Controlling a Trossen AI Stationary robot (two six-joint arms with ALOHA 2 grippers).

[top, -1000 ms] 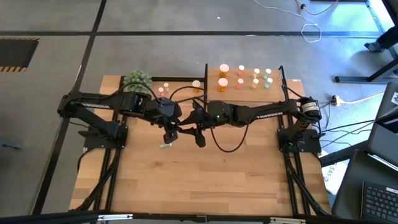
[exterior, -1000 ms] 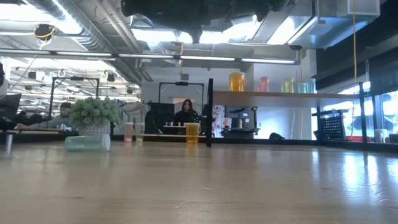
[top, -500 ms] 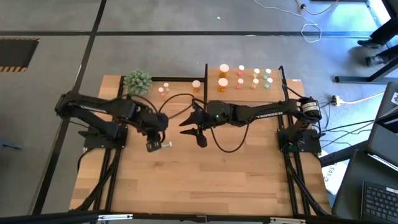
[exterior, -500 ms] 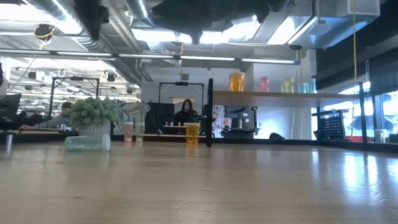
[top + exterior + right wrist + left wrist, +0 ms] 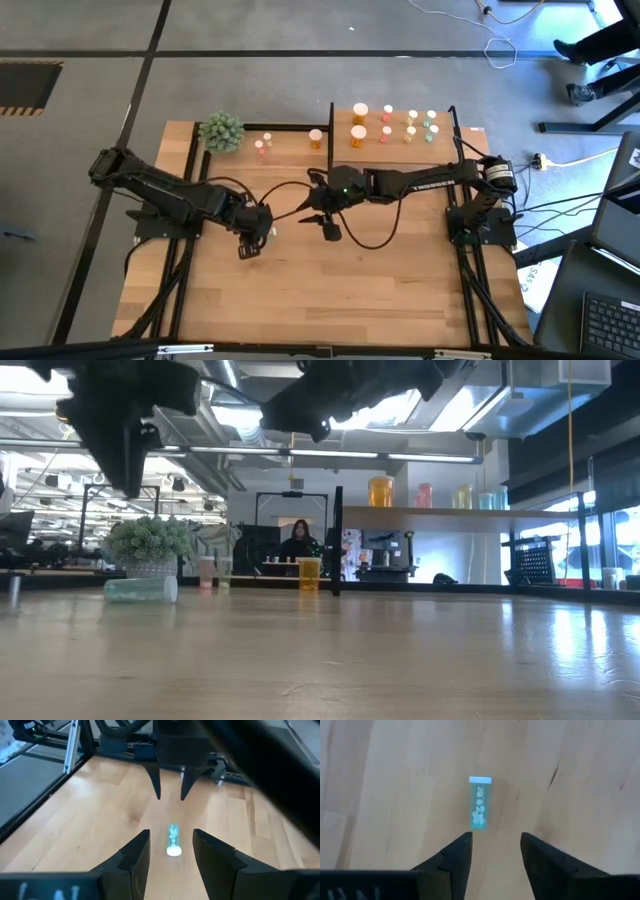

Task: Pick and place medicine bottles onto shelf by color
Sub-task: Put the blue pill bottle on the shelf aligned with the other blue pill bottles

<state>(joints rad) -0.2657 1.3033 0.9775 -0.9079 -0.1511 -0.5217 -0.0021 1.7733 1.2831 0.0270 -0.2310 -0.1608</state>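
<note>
Here, in the high view, my left gripper [image 5: 250,243] hung over the left-middle of the wooden table [image 5: 330,290], pointing down, and my right gripper [image 5: 328,226] hung near the table's middle. The green bottle was not clear to me from above. On the shelf [image 5: 395,148] at the far edge stood the sorted bottles: orange bottles [image 5: 359,124], pink ones [image 5: 387,123], yellowish ones [image 5: 411,124] and green ones [image 5: 429,124]. Beside the shelf, on the table, stood one more orange bottle [image 5: 316,138] and one pink and one yellowish bottle, near the plant ball [image 5: 221,131].

In the low view, the green bottle [image 5: 140,589] lay on its side on the table, just in front of the plant ball [image 5: 152,541]. Both arms showed only as dark shapes above.

In the left wrist view, my left fingers [image 5: 452,862] stood apart with nothing between them. The green bottle [image 5: 479,803] lay on the wood beyond them, not touched, its white cap turned away from me.

In the right wrist view, my right fingers [image 5: 134,856] were also open and empty. The same bottle [image 5: 173,839] lay between my tips and the left gripper [image 5: 170,784], which pointed down above it.
</note>
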